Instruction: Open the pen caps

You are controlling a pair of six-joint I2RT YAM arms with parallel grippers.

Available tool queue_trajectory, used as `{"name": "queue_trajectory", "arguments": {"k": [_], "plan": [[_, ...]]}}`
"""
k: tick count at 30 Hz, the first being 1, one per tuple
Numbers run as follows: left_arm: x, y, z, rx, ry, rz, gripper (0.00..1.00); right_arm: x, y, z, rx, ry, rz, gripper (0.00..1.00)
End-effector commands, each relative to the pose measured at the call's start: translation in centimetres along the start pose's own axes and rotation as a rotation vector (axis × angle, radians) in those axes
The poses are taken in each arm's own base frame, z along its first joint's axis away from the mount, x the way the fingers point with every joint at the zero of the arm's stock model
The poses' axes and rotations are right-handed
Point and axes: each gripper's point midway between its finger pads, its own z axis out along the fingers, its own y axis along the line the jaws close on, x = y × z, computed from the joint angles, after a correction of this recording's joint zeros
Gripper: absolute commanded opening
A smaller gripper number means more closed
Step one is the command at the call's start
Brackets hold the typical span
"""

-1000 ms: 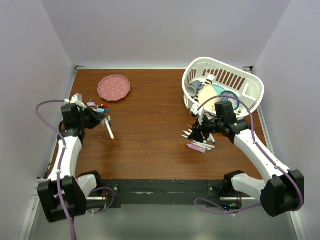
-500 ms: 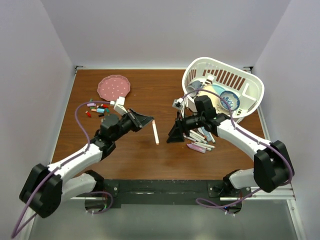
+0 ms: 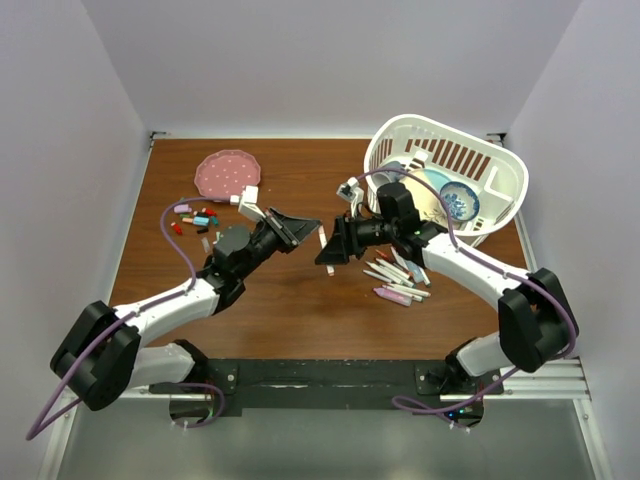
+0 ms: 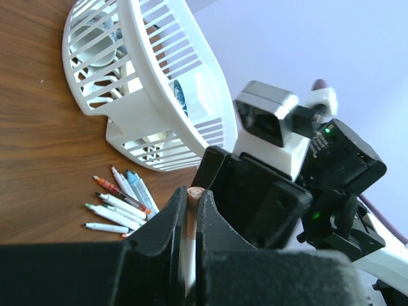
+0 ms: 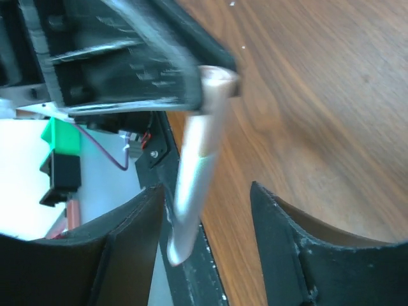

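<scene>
Left gripper (image 3: 308, 226) is pinching narrow on a white marker (image 5: 196, 150), holding it in the air over mid-table, and right gripper (image 3: 329, 249) is sitting wide open around its free end without gripping, so this cap is probably not off yet. Loose pen caps (image 3: 197, 215) are lying clustered near the pink plate (image 3: 228, 175), suggesting several are done, and a pile of pens (image 3: 396, 278) beside the white basket (image 3: 497, 160) is already uncapped. No brand or readable writing is showing.
</scene>
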Motion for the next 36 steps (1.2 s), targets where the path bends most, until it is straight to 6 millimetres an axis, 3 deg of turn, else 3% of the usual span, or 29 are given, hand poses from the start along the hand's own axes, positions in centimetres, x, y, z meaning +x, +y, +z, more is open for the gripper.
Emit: {"name": "queue_trajectory", "arguments": {"k": [1,2,3,5,6,7,10,13,18,20,26,27,30,31,33,34,36], "plan": [[-1.5,-2.4,0.1,0.094,-0.072,-0.010,0.00,-1.7,0.5,0.1,0.001,-0.049,-0.009,0.34],[-1.4,-2.5,0.0,0.099,-0.073,-0.011,0.00,-1.7,1.0,0.0,-0.022,-0.047,-0.014,0.23],[-1.4,-2.5,-0.1,0.104,-0.072,-0.007,0.00,-1.7,1.2,0.0,-0.035,-0.047,-0.023,0.02],[-1.2,-2.7,-0.1,0.123,-0.065,0.008,0.05,-1.4,1.3,-0.1,-0.040,-0.039,-0.042,0.00],[-1.0,-2.8,-0.2,0.138,-0.058,0.019,0.15,-1.4,1.5,-0.3,-0.045,-0.037,-0.060,0.00],[-0.9,-3.0,-0.2,0.148,-0.048,0.032,0.33,-1.3,1.5,-0.4,-0.041,-0.033,-0.076,0.00],[-0.2,-2.8,-0.3,0.155,-0.018,0.082,0.50,-1.2,1.7,-0.7,-0.048,-0.029,-0.129,0.00],[0.3,-2.6,-0.4,0.156,0.007,0.115,0.52,-1.1,1.9,-0.8,-0.065,-0.023,-0.146,0.00],[0.9,-2.2,-0.2,0.154,0.038,0.130,0.48,-0.6,1.8,-0.7,-0.070,0.003,-0.128,0.00],[1.3,-2.2,0.1,0.161,0.059,0.133,0.42,-0.5,1.8,-0.6,-0.075,0.007,-0.126,0.00],[1.8,-3.0,0.7,0.202,0.099,0.141,0.01,-0.1,1.7,-0.7,-0.077,0.014,-0.125,0.00],[1.7,-3.1,0.8,0.201,0.097,0.150,0.00,-0.1,1.6,-0.7,-0.078,0.016,-0.125,0.00],[-3.1,-3.6,1.2,0.168,0.009,0.203,0.00,2.5,1.3,-0.8,-0.106,0.064,-0.089,0.00],[-8.1,-4.3,1.1,0.140,-0.090,0.236,0.00,3.1,1.3,-0.9,-0.113,0.069,-0.083,0.00],[-14.2,-4.9,0.2,0.069,-0.238,0.317,0.00,4.4,1.4,-1.4,-0.122,0.081,-0.082,0.00],[-18.3,-4.6,-0.8,0.013,-0.337,0.348,0.00,4.8,1.5,-1.6,-0.120,0.087,-0.091,0.00],[-24.0,-5.3,-2.8,-0.063,-0.482,0.392,0.00,4.9,1.7,-2.1,-0.113,0.077,-0.113,0.00]]}}
